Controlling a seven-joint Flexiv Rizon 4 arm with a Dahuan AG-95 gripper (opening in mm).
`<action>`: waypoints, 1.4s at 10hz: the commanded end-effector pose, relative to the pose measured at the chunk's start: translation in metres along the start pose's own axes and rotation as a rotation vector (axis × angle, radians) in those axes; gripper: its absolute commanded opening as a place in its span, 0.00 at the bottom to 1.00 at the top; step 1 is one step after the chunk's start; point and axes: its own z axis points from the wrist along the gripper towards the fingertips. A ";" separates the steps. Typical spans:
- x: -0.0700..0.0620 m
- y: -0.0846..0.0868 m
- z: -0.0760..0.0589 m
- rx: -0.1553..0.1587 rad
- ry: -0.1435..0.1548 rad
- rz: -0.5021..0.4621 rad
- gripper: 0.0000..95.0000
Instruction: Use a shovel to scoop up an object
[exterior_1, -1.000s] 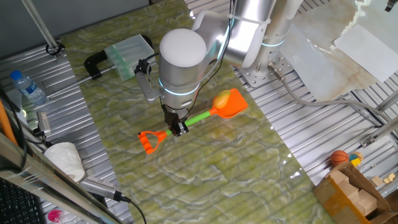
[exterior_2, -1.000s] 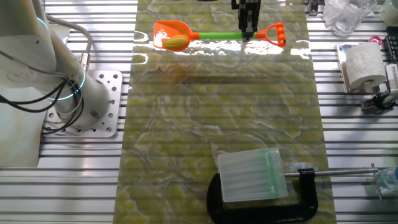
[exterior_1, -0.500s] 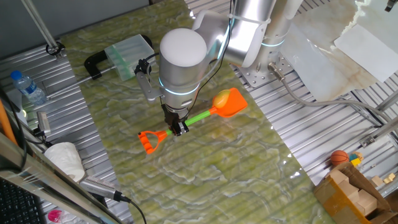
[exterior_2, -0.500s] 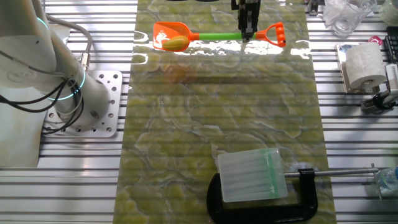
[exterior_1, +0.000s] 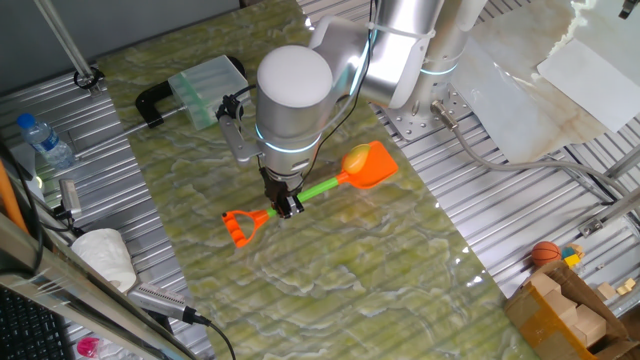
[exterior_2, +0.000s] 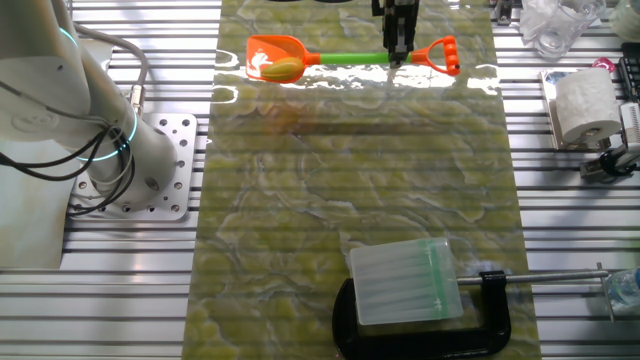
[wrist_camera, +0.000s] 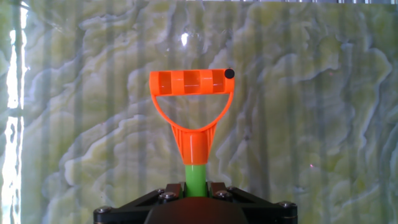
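Note:
The shovel (exterior_1: 318, 188) has an orange blade, a green shaft and an orange D-shaped end (wrist_camera: 191, 93). My gripper (exterior_1: 287, 205) is shut on the green shaft close to the D-end, and the shovel is held above the green marbled mat (exterior_1: 330, 270). The object (exterior_1: 356, 158), a small yellow-orange oval lump, lies in the blade (exterior_1: 373, 166). The other fixed view shows the same: gripper (exterior_2: 398, 52) on the shaft of the shovel (exterior_2: 350, 57), object (exterior_2: 284, 68) in the blade. In the hand view the gripper (wrist_camera: 196, 190) clamps the shaft at the bottom edge.
A black clamp with a clear plastic box (exterior_1: 205, 88) stands at the mat's far side. A water bottle (exterior_1: 45, 140) and a paper roll (exterior_1: 105, 255) sit at the left. A wooden box (exterior_1: 565, 305) and a small orange ball (exterior_1: 545, 253) lie at the lower right. The arm's base (exterior_2: 150, 160) stands beside the mat.

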 end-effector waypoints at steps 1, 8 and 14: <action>0.000 0.000 0.000 0.000 0.000 -0.001 0.00; 0.000 0.000 0.000 -0.001 0.002 0.016 0.00; 0.000 0.000 0.000 -0.003 0.008 -0.017 0.00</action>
